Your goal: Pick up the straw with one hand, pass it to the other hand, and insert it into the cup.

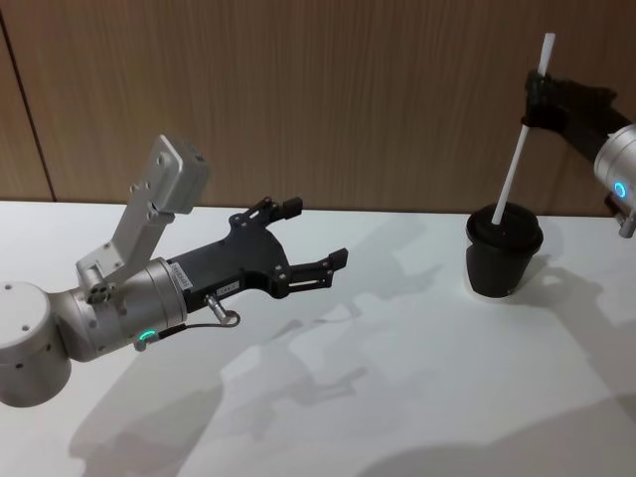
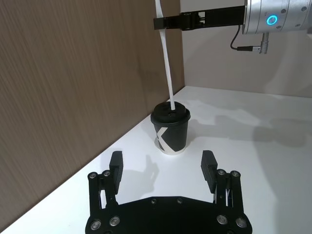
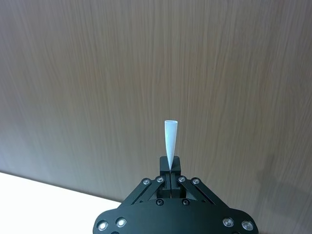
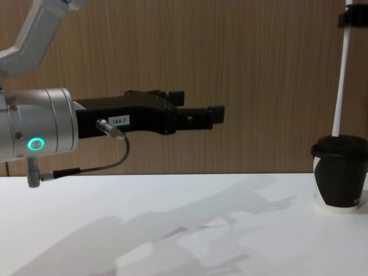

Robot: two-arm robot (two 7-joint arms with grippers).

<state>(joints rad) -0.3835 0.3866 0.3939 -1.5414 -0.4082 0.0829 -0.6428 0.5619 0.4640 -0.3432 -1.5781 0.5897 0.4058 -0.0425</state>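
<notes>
White straw (image 1: pixel 519 149) is entering the cup (image 1: pixel 504 250), pinched near its top by the right gripper (image 1: pixel 537 102).

Its lower end sits at the lid hole while the shaft leans toward the gripper, whose fingers are clamped together on it. To finish well, I judge the right arm should bring the straw upright over the hole and press straight down before letting go. Left gripper (image 1: pixel 316 238) hovers well clear, fingers apart and empty.
</notes>
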